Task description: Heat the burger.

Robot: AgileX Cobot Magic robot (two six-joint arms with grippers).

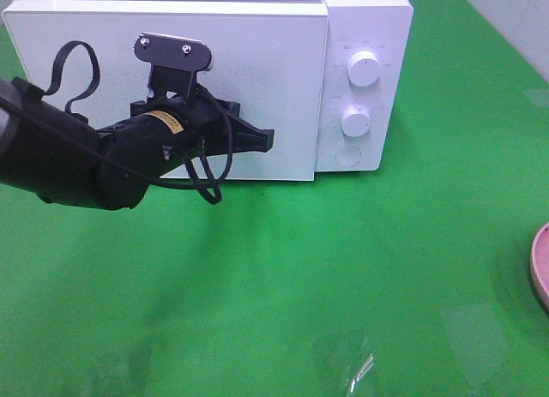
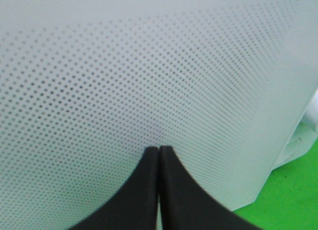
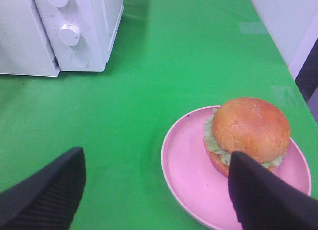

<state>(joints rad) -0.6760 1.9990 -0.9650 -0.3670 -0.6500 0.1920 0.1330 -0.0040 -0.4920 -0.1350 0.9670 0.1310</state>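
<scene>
Right wrist — glossy golden-brown burger

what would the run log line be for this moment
left gripper: shut, tips at microwave door | right gripper: open, empty, above pink plate | burger: on plate | door slightly ajar

A white microwave oven stands on the green table, toward the table's far edge and left of its middle. Its door is slightly ajar and covers most of the front; seen up close, the door panel carries a fine grid of small dark dots. To the right of the door is a white control strip with two round knobs, an upper knob and a lower knob, and a round button beneath them. A shallow pink plate sits near the table's right edge, well apart from the microwave oven.
</scene>
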